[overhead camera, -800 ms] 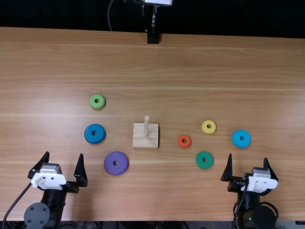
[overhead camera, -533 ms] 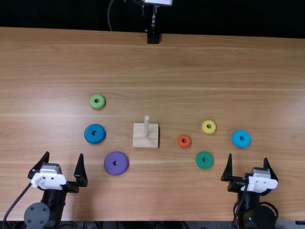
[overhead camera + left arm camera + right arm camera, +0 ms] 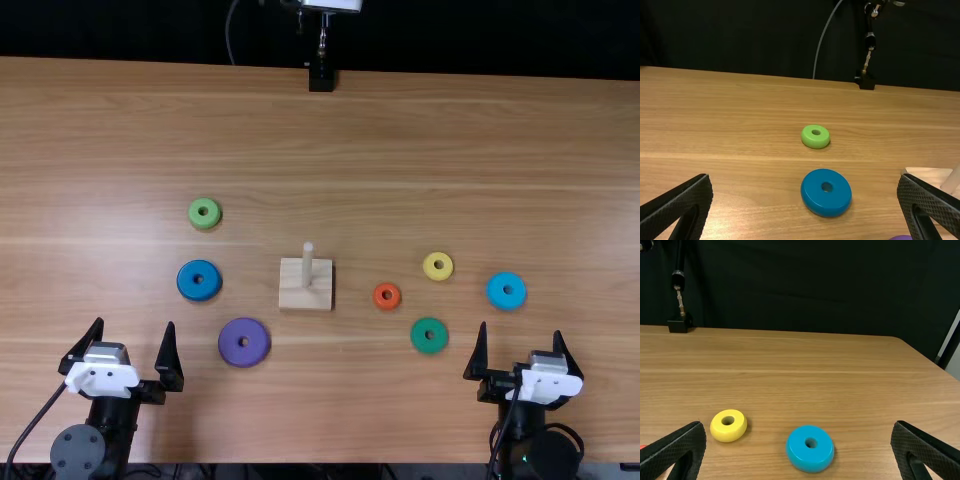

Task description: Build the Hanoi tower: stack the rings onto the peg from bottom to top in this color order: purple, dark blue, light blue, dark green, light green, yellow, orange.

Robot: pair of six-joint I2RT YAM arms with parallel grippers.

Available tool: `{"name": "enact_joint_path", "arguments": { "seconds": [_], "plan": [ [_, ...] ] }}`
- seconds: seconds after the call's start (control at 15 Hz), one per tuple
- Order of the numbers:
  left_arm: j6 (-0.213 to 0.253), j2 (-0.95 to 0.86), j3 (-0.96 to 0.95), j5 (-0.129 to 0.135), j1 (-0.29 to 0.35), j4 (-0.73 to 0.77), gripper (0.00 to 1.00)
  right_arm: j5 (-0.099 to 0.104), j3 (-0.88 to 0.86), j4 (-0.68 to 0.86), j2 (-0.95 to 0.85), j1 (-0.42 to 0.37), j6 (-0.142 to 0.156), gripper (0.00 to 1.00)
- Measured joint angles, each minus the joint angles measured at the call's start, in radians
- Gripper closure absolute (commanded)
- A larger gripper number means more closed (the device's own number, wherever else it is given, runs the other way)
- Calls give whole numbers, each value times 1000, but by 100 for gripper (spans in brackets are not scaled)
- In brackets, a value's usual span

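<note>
The tower is at its very start, I'd judge: 0 of the 7 rings are on the peg, and all 7 moves are left, purple first. Around the base, with 12 o'clock at the far edge of the table, the purple ring lies between 7 and 8 o'clock, the dark blue ring at 9 and the light green ring at 10. The orange ring sits near 3 o'clock, the yellow ring farther out just before 3, the light blue ring farthest out at 3, and the dark green ring near 4. The left gripper has its fingers spread wide with nothing between the tips; from them purple, the ring wanted now, lies at about 3 o'clock, well apart and untouched, with dark blue at 2 and light green at 1. The right gripper is just as wide and empty, with light blue near its tips at roughly 12 o'clock, yellow at 10, orange between 9 and 10, and dark green at 9. Purple is on the left arm's side, so that arm looks the natural choice to begin, and its fingers would need to travel toward 3 o'clock before closing on the ring
</note>
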Motion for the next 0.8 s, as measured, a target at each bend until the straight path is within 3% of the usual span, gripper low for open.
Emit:
{"name": "enact_joint_path", "arguments": {
  "seconds": [0.8],
  "plan": [
    [0, 0, 0, -1, 19, 0, 0, 0, 0, 0, 0, 0, 0, 0]
  ]
}}
